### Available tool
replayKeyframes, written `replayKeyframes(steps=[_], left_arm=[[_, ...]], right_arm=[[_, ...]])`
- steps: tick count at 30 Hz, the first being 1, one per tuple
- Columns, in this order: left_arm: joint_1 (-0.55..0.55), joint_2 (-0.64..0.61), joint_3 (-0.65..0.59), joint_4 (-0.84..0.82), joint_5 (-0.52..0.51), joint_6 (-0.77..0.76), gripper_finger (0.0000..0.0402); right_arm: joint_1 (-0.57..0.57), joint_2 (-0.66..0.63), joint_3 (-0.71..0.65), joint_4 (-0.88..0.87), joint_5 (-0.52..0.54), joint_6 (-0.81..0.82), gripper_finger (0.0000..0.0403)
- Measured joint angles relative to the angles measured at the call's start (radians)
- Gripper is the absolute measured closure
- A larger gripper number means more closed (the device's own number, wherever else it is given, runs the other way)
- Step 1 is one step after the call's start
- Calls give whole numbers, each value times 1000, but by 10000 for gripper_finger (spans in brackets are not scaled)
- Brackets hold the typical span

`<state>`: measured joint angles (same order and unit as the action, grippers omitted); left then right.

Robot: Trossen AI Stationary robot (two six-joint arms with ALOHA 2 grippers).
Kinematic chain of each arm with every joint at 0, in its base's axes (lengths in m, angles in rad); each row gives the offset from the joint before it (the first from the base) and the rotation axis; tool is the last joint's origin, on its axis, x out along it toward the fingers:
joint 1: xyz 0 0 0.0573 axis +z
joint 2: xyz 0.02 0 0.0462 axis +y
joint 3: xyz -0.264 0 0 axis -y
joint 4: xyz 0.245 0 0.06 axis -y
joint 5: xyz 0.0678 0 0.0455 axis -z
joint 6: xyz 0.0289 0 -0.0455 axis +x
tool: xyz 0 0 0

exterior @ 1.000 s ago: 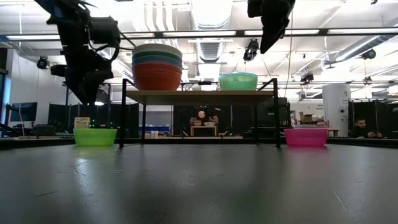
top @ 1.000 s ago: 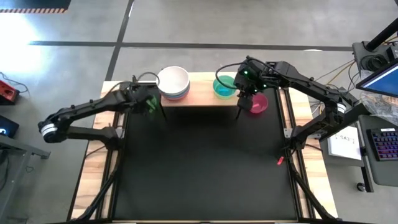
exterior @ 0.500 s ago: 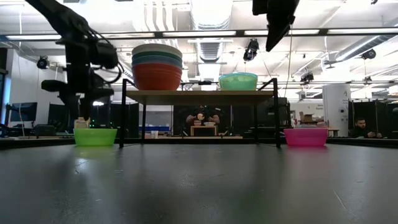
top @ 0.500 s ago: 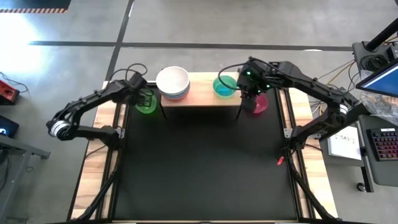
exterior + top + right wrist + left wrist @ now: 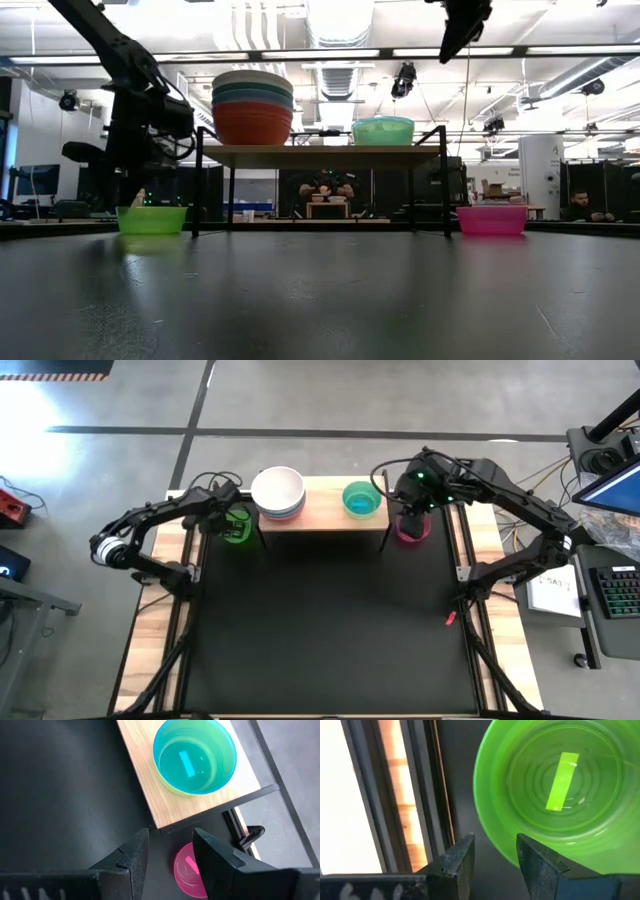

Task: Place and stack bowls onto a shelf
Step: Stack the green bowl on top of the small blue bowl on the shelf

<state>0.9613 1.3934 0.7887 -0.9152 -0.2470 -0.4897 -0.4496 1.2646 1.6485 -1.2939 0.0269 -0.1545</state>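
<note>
A green bowl (image 5: pixel 237 526) stands on the black tabletop left of the shelf (image 5: pixel 322 512); it also shows in the low view (image 5: pixel 152 219) and the left wrist view (image 5: pixel 555 790). My left gripper (image 5: pixel 495 857) is open, pointing down. Its fingers stand on either side of the bowl's left rim without touching it. A pink bowl (image 5: pixel 412 528) stands on the table right of the shelf. My right gripper (image 5: pixel 170 852) is open and empty, high above the pink bowl (image 5: pixel 189 870). On the shelf are a stack of large bowls, white on top (image 5: pixel 278 491), and a small blue-green bowl (image 5: pixel 361 499).
The shelf's black legs (image 5: pixel 196 180) stand close to the green bowl, and others (image 5: pixel 445 180) stand close to the pink bowl. The wood table frame and black rails (image 5: pixel 415 795) run just left of the green bowl. The near half of the black tabletop (image 5: pixel 320 630) is bare.
My left gripper has gone down and toward the table's left edge, off the middle of the green bowl, and now stands at its left rim. My right gripper has moved toward the table's right edge and stands over the pink bowl. The bowls have kept still.
</note>
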Motion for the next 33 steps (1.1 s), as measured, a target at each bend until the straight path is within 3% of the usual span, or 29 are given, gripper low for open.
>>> replayKeyframes(steps=[5,13,27,33], left_arm=[[12,39,0,30,30,-28,302],[17,48,0,32,31,-28,391],[36,11,-13,93,50,-85,401],[39,-1,-19,160,33,-199,401]], right_arm=[[0,-26,0,-11,0,12,259],[0,-52,0,-12,0,27,259],[0,-54,-4,-46,-1,64,259],[0,-54,-11,-45,-1,77,259]])
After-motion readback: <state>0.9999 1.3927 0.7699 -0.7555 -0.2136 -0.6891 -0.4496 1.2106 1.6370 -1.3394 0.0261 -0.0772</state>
